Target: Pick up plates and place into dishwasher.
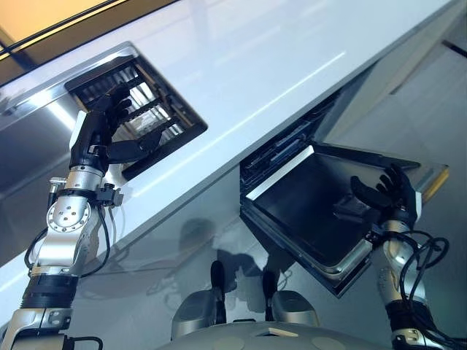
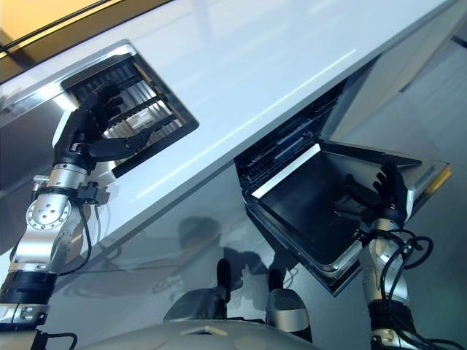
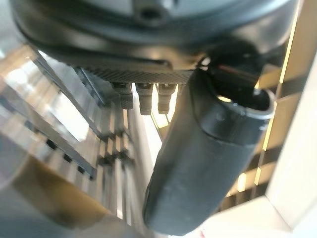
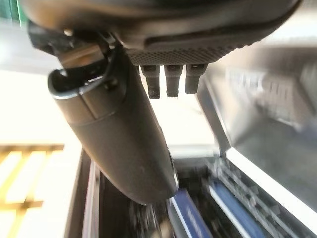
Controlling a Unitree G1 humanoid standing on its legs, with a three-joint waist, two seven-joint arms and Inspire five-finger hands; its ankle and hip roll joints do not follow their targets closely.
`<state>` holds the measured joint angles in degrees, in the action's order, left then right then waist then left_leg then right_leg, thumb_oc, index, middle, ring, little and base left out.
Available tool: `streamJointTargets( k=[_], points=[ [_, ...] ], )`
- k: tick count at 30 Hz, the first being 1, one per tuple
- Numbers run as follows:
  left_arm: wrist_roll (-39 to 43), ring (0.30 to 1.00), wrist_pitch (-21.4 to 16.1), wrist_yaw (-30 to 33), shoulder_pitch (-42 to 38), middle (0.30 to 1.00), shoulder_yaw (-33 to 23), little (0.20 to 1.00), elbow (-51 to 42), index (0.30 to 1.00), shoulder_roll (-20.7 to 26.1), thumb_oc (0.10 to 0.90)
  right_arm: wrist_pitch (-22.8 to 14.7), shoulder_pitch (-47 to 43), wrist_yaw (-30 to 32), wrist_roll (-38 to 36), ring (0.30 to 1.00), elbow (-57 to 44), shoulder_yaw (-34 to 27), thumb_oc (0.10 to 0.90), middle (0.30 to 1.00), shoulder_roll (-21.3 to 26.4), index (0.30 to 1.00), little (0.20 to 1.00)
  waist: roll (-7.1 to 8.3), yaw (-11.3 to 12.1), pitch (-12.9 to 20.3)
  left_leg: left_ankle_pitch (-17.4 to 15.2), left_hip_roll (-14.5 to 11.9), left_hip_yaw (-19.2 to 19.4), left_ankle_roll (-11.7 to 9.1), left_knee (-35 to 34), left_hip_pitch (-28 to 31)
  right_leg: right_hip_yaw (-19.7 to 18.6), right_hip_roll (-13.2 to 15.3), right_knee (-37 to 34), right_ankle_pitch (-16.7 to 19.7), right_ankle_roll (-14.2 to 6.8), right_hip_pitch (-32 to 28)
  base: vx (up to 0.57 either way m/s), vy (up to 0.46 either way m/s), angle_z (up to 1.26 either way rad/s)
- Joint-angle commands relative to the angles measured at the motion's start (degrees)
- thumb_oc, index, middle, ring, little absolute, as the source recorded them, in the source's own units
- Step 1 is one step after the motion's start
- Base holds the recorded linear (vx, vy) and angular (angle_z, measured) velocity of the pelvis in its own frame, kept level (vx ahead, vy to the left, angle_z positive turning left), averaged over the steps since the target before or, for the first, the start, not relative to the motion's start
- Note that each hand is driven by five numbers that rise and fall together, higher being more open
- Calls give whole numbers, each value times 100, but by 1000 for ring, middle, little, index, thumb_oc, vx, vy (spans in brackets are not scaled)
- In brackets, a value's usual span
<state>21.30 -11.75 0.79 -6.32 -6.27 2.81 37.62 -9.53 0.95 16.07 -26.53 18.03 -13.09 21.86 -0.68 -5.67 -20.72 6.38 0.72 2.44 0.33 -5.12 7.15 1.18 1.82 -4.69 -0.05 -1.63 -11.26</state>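
Left eye view: left hand (image 1: 109, 135) hangs over the sink (image 1: 191, 124) recessed near the far left corner of the white counter (image 1: 292, 51), fingers straight and relaxed, grasping nothing. Ribbed rack (image 1: 149, 109) fills the sink under the hand; plates, if any, cannot be made out among the slats. Left wrist view shows thumb (image 3: 208, 163) and fingertips (image 3: 143, 101) apart above the rack bars, no rim between them.

Right hand (image 1: 390, 193) is moving above the outer edge of the dishwasher door (image 1: 306, 211), which is dropped open below the counter's near edge. Fingers spread and loose, above the door's lip. Right wrist view looks into the dishwasher: blue plates (image 4: 198, 213) appear already stood in the lower rack.

Judgement: step in hand is reaching for a plate in the sink. To do well: bring the hand down along the slats, not across; thumb on one face, fingers on the other, pinch at the rim; lift straight up clear of the rack before swinging toward the door. Keep the right hand clear of the door
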Motion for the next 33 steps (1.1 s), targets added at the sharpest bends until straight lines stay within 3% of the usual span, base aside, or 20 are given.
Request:
streamJointTargets(
  k=[1,7,11,18,22,28,33],
  points=[
    [86,900,-754,224,-491,900,-314,900,-47,900,63,800,-850,-95,183,-539,900,-225,-189,800,900,368,900,900,-65,-74,718,-927,304,203,250,144,317,183,-299,670,-255,-130,498,-19,5,-31],
    [191,900,-751,319,-585,900,-286,900,-18,900,132,800,-901,-63,567,-1554,900,464,-468,800,900,194,900,900,-54,-77,764,-1020,309,286,280,232,329,129,-292,669,-252,-154,485,5,-9,-19],
    [225,900,-772,365,-662,900,-264,900,47,900,189,800,-1061,-91,117,-3250,900,998,-647,800,900,-64,900,900,-75,-25,750,-1065,321,253,305,319,306,167,-270,766,-289,-143,504,26,-56,-2],
    [372,900,-853,522,-813,900,-237,900,145,900,287,800,-1401,-214,462,-3525,900,1693,-637,800,900,-77,900,900,-178,73,626,-1170,340,167,321,751,57,318,-175,1217,-492,-72,717,18,-69,1],
    [427,900,-996,676,-1011,900,-165,900,137,900,292,800,-1321,-445,411,-3751,900,2026,-630,800,900,161,900,900,-268,126,299,-1303,367,132,288,1429,-455,427,-28,1779,-676,38,1114,-75,-18,2],
    [479,900,-1260,932,-1478,900,-156,900,153,900,347,800,-1432,-945,-413,-4336,900,2321,-465,800,900,442,900,900,-411,178,-416,-1369,427,70,269,2184,-1358,451,102,2657,-886,216,1993,-172,8,11],
    [385,900,-1318,1206,-2025,900,-82,900,153,900,498,800,-1534,-1232,-428,-4385,900,2430,-303,800,900,579,900,900,-514,194,-776,-1338,499,30,289,2626,-2077,449,122,3393,-1051,335,2840,-135,26,11]
  ],
)
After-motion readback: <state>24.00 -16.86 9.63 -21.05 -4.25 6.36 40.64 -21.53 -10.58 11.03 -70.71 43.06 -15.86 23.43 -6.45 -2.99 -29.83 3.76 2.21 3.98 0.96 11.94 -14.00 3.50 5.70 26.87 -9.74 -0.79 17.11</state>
